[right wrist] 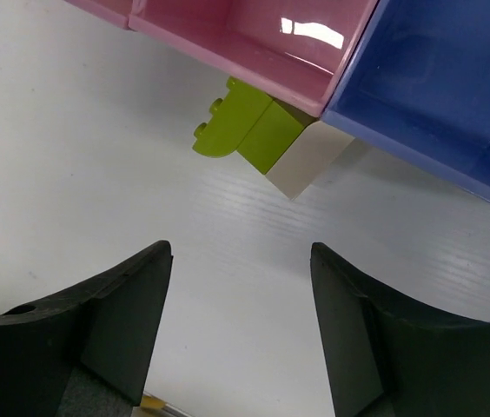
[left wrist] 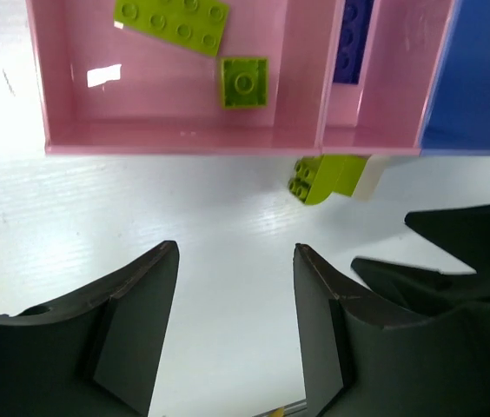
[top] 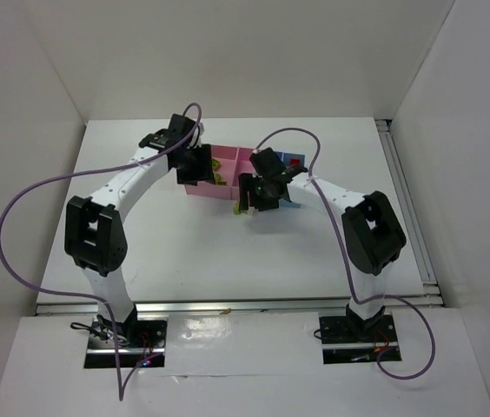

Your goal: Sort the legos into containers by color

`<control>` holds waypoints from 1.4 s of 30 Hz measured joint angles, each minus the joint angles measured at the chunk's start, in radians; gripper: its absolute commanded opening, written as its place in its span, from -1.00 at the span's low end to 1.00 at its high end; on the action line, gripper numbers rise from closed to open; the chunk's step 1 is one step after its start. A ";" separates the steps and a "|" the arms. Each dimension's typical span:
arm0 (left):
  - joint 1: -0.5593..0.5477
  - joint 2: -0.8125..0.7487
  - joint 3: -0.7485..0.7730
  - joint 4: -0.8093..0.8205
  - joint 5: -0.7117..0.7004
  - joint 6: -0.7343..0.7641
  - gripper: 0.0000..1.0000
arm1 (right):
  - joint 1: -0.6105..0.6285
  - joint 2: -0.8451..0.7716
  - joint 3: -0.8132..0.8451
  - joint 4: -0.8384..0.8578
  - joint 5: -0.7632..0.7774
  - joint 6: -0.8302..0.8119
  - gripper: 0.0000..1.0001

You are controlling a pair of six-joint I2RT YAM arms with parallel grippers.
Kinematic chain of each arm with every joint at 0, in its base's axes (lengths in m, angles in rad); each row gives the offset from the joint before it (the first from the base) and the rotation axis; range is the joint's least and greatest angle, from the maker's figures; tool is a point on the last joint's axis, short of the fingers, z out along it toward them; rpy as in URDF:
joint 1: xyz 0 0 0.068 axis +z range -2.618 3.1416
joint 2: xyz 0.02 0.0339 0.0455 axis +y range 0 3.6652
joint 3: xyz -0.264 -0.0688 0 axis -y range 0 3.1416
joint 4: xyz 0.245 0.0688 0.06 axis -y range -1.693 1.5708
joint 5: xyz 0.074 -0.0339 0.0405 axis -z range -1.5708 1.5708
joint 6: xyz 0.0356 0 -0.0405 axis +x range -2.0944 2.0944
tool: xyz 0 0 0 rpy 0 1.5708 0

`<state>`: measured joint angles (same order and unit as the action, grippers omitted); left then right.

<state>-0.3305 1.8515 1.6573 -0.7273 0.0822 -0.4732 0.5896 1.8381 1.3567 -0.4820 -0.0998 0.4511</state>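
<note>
Lime and whitish legos (right wrist: 258, 135) touch pink containers (right wrist: 262, 69); left fingers (left wrist: 132, 321) and right fingers (right wrist: 123, 313) gape empty.

Glossy plastic bins (left wrist: 184, 139) and bricks (left wrist: 243, 82) on a finely ribbed table (left wrist: 141, 217)

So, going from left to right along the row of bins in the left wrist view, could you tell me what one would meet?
wide pink bin, holding a flat green plate and then a small green square → narrower pink bin, holding a dark blue brick → blue bin
</note>
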 measured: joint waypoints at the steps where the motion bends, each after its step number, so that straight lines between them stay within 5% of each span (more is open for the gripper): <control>1: 0.000 -0.016 -0.024 0.006 -0.001 -0.002 0.32 | 0.006 0.005 0.000 0.002 0.013 0.001 0.37; 8: 0.000 -0.043 -0.093 0.038 -0.006 -0.010 0.26 | 0.020 0.070 0.033 0.024 0.118 0.005 0.35; 19: -0.009 -0.043 -0.130 0.071 0.003 -0.029 0.24 | 0.020 0.121 0.024 0.052 0.174 0.010 -0.04; 29: -0.081 -0.042 -0.146 0.114 0.094 0.023 0.24 | 0.020 0.032 -0.154 0.039 0.187 0.003 -0.04; 38: -0.194 0.010 -0.182 0.131 0.151 0.050 0.24 | 0.012 -0.077 -0.149 0.009 0.172 0.002 0.01; 42: -0.193 0.023 -0.192 0.154 0.108 0.025 0.08 | 0.004 -0.081 -0.132 0.011 0.167 0.019 0.01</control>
<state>-0.5232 1.8748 1.4658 -0.5732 0.1905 -0.4484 0.5938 1.7569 1.2251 -0.4706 0.0677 0.4698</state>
